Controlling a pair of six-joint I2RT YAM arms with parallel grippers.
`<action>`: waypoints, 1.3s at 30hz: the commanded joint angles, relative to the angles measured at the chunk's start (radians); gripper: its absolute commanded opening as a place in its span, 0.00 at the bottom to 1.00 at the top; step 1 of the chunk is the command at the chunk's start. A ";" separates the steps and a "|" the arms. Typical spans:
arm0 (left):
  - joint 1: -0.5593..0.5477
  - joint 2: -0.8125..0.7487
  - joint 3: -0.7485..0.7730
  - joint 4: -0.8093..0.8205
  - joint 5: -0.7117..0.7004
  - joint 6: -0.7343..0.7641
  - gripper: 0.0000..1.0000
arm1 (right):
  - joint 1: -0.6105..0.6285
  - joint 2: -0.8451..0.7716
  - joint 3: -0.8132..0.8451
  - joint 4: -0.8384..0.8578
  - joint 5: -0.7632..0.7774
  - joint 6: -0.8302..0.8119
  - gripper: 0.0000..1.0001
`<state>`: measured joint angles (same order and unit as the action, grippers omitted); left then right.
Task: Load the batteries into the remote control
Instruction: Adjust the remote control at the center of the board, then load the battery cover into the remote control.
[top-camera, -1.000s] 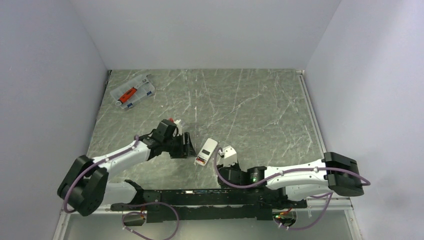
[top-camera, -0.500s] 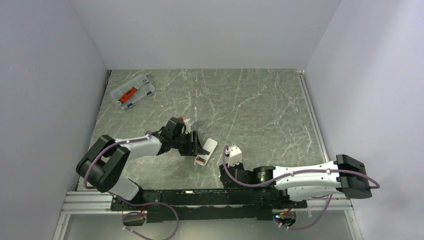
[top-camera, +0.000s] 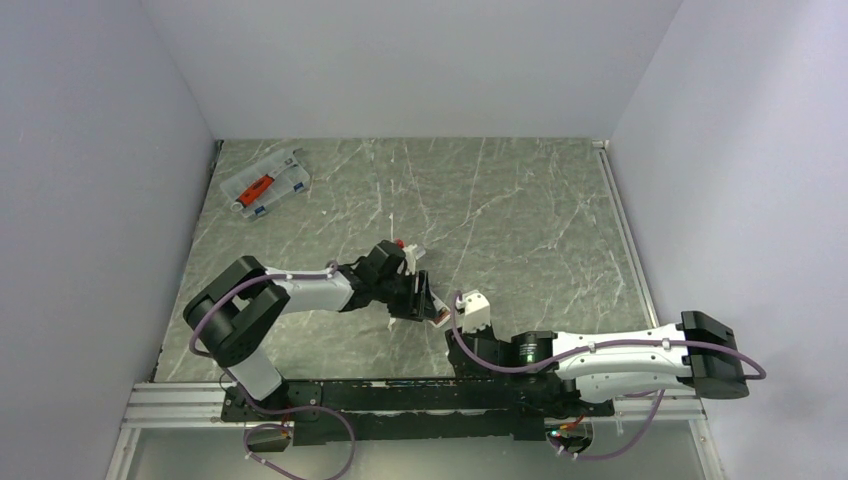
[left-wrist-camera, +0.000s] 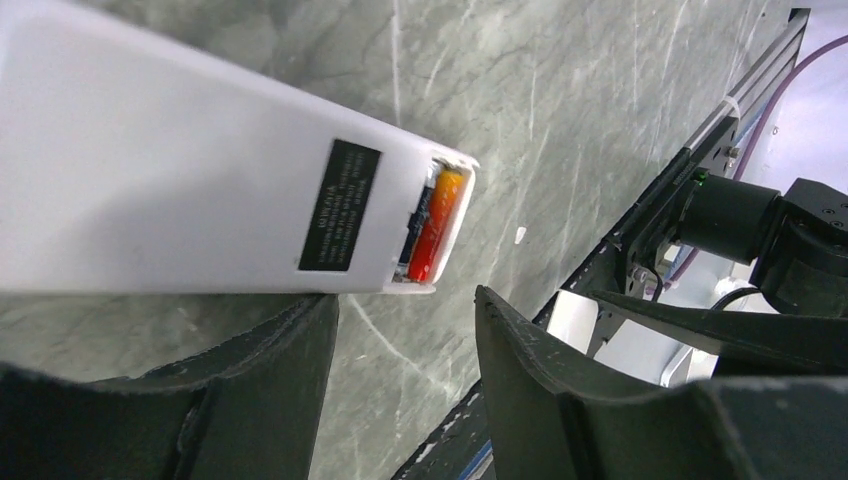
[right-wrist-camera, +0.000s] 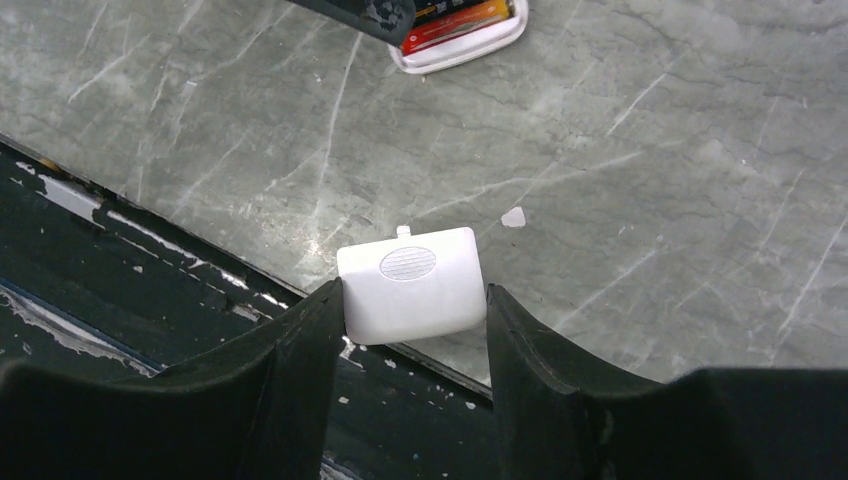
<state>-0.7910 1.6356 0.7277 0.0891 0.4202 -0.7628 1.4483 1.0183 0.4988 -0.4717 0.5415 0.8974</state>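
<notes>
The remote control (left-wrist-camera: 180, 180) lies face down on the worktop (right-wrist-camera: 650, 150), filling the upper left of the left wrist view, its plain white back and dark label up. Its end compartment stands open, and the batteries (left-wrist-camera: 437, 225) show there as reddish-orange cylinders that look already seated.

The left end effector (left-wrist-camera: 405, 320) sits low beside that open end. Its fingers are spread with only bare worktop between them, and one finger is just beside the remote control's long edge; whether it touches, I cannot tell.

In the lower middle of the right wrist view, the right end effector (right-wrist-camera: 412, 292) pinches a small white square piece, apparently the battery cover (right-wrist-camera: 412, 275). Its ribbed oval mark faces up and a little tab points towards the remote control, whose open end shows at the top of that frame, well apart from the cover.

So the loading itself seems done, and the step in hand is closing the compartment. The next move calls for carrying the cover to the open end, lining the tab with its slot and sliding it home. Meanwhile the left end effector should brace the remote control so it does not skid across the worktop.
</notes>
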 joint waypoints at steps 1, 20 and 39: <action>-0.023 0.017 0.043 0.029 -0.021 -0.016 0.58 | 0.001 -0.025 0.052 -0.055 0.031 0.016 0.34; 0.016 -0.165 0.175 -0.358 -0.170 0.137 0.67 | -0.179 0.001 0.095 0.034 -0.076 -0.230 0.35; 0.234 -0.032 0.215 -0.249 -0.017 0.267 0.64 | -0.287 0.193 0.167 0.162 -0.124 -0.385 0.35</action>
<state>-0.5732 1.5723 0.8917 -0.2176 0.3607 -0.5571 1.1828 1.2083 0.6331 -0.3614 0.4381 0.5549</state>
